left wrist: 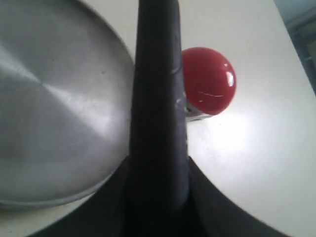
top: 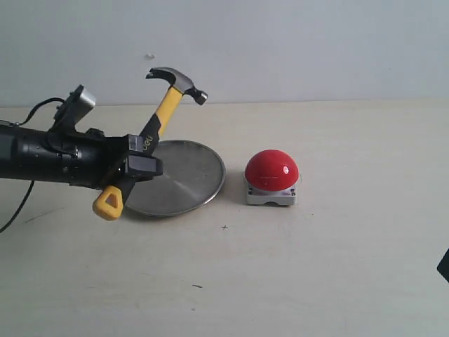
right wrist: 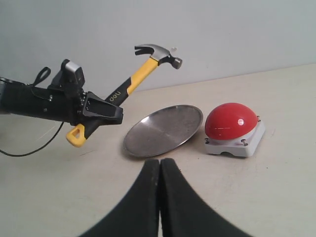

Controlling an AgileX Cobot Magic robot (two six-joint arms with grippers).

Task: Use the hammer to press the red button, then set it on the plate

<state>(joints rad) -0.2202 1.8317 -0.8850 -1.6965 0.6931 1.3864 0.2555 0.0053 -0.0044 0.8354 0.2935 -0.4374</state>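
Pale tabletop is lying bare toward its near and right edges. Over the plate's left rim, the left gripper is clamping the hammer by its handle, tilted in the air. The red button is sitting just right of the plate, apart. In the left wrist view, the hammer's dark handle is covering the gap between them. In the right wrist view, the right gripper is hanging shut, empty.

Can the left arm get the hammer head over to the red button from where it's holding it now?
Probably yes. The left tool grips the hammer by its handle, head raised above the table, and only bare table lies between the plate and the red button.
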